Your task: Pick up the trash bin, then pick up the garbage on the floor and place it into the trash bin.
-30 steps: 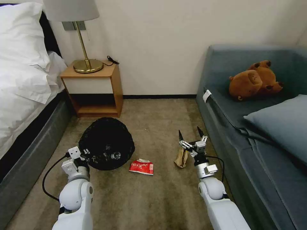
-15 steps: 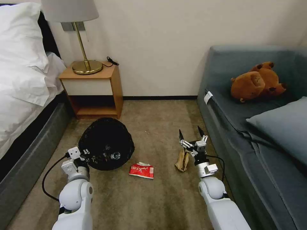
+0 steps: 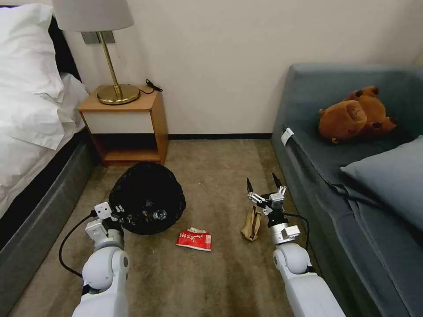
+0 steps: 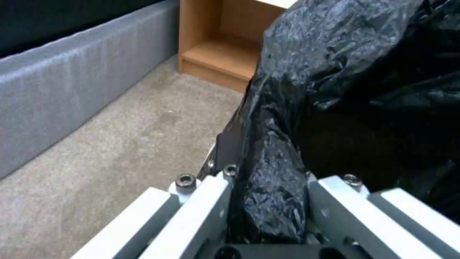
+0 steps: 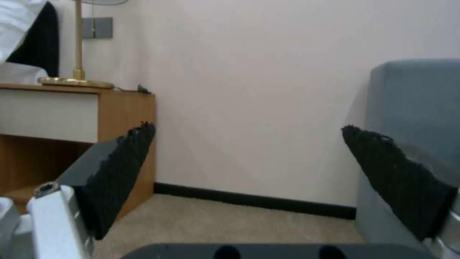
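At the bin's rim, my left claw (image 4: 268,201) is clenched on the black bag.

I hold the bin (image 3: 146,197) low on my left so its mouth is ready for litter. My right claw (image 3: 264,187) hovers spread wide above the tan scrap (image 3: 251,223); the red packet (image 3: 194,239) lies between, on the carpet (image 3: 211,273).
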Available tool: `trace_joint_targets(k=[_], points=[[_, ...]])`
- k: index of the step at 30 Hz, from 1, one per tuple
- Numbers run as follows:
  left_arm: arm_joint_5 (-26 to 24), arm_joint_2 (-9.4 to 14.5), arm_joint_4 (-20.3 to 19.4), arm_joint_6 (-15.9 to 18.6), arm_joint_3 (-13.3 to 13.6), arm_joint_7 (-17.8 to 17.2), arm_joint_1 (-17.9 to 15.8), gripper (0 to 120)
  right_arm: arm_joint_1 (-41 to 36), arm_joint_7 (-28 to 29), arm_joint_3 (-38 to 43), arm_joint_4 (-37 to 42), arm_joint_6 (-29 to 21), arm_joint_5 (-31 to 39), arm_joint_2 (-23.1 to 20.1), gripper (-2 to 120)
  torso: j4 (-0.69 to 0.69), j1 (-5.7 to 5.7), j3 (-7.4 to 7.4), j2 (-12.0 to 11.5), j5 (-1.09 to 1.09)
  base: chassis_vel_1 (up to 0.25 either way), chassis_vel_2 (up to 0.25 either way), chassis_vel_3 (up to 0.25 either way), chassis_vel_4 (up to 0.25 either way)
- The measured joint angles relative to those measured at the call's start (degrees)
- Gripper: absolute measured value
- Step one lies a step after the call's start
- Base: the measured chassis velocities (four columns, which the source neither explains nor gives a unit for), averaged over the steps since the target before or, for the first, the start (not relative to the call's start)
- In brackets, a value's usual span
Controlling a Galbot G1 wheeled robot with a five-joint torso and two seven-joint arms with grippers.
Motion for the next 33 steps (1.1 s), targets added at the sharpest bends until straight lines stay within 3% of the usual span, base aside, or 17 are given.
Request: trace_joint_targets(k=[18, 29, 33], points=[[0.01, 0.09, 0.19, 0.0, 0.15, -0.14, 0.6, 2, 0.55, 0.8, -1.08, -0.25, -0.15, 0.01, 0.19, 99, 0.0, 0.0, 0.0, 0.0, 0.0, -0.002, 0.001, 0.002, -0.003], [0.02, 0.11, 0.09, 0.0, 0.09, -0.11, 0.61, 2, 1.72, 0.55, -2.51, 0.21, 2.54, 0.12, -0.14, 100, 0.0, 0.0, 0.0, 0.0, 0.0, 0.0, 0.0, 0.0, 0.0], [0.02, 0.06, -0.02, 0.0, 0.1, -0.11, 0.71, 2, 2.09, 4.27, -3.51, 1.01, 0.41, -0.23, -0.62, 100, 0.0, 0.0, 0.0, 0.0, 0.0, 0.0, 0.0, 0.0, 0.0]])
